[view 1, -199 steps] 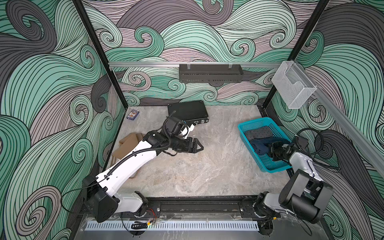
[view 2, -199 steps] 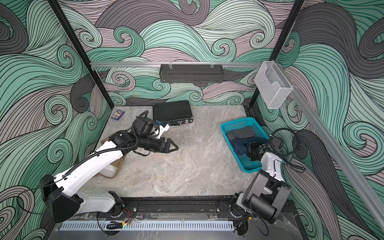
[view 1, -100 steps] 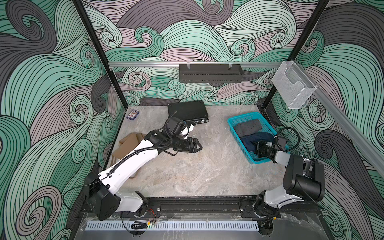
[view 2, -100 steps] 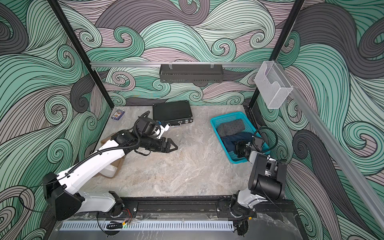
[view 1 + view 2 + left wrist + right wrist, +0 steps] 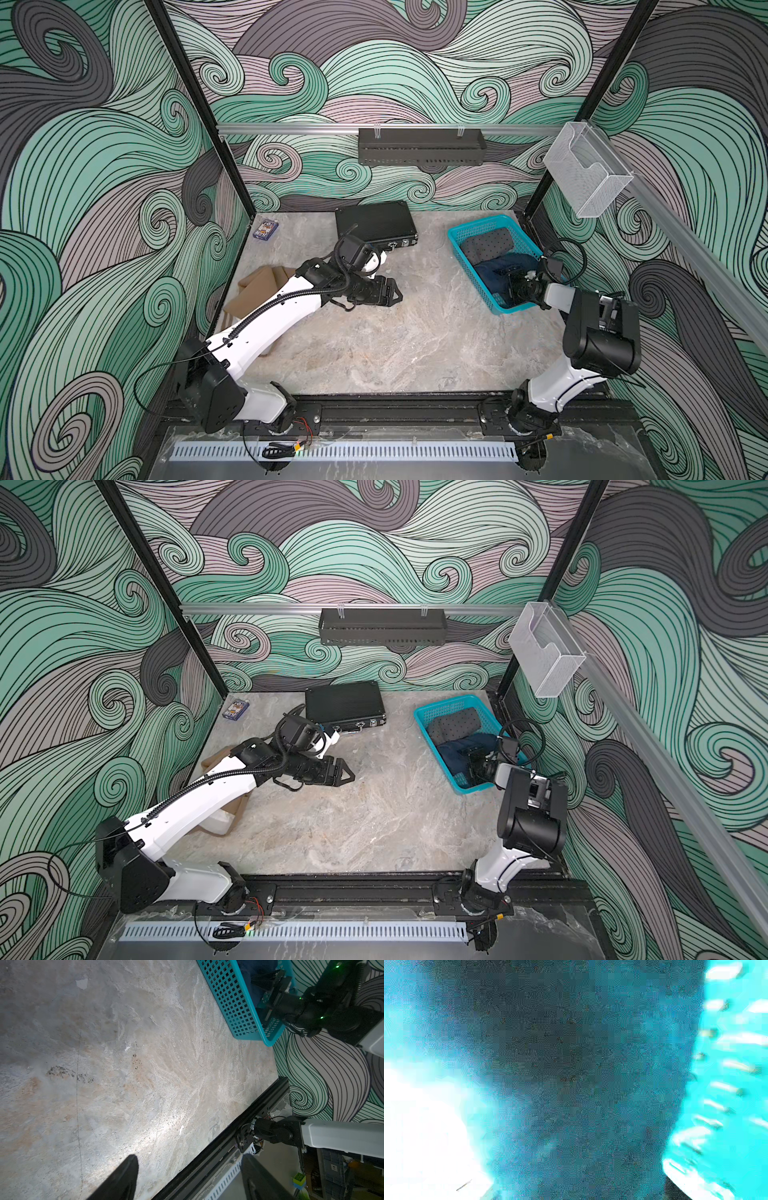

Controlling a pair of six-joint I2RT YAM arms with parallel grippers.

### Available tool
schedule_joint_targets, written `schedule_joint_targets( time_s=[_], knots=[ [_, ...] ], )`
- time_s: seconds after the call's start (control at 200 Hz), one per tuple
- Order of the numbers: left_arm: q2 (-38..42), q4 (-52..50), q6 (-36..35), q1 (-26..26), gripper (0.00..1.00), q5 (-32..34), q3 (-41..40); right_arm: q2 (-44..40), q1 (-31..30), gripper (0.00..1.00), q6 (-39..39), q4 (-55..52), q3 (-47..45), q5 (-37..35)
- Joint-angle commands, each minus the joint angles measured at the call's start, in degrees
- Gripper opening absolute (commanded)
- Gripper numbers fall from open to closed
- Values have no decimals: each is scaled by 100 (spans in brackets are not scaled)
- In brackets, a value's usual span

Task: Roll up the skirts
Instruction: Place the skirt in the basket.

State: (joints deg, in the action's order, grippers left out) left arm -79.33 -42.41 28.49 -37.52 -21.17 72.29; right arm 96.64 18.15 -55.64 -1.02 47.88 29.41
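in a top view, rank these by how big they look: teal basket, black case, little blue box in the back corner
1. teal basket
2. black case
3. blue box

All three sit toward the back of the table, so nearness to the camera hardly skews this. The gaps in size look clear.

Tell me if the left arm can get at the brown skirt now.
Probably yes, but awkwardly. The brown skirt lies on the table with nothing on it, partly under that arm's own forearm. The left gripper, open, points away from it, so the arm would have to fold back.
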Motion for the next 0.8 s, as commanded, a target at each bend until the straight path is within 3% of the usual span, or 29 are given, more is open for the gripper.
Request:
schedule_joint_targets(
  time_s=[0.0, 0.185, 0.41, 0.581, 0.701, 0.796],
  knots=[
    [-78, -144, -97, 59, 78, 93, 180, -449, -32, 80, 830, -1460, 196, -837],
    [-126, -144, -70, 126, 78, 77, 171, -853, 3, 85, 1482, -2461, 527, -1503],
    [-179, -136, -19, 183, 78, -19, 169, -883, 121, 86, 1827, -2773, 516, -1220],
    [-179, -136, -17, 192, 78, -10, 158, -1840, -203, 85, 2352, -3182, 714, -2018],
    [-179, -140, -1, 226, 78, -37, 160, -1855, -514, 82, 2793, -3632, 1166, -2233],
    [-157, -135, 12, 253, 78, 3, 147, -1874, -929, 78, 3145, -3925, 1430, -2924]
  ],
)
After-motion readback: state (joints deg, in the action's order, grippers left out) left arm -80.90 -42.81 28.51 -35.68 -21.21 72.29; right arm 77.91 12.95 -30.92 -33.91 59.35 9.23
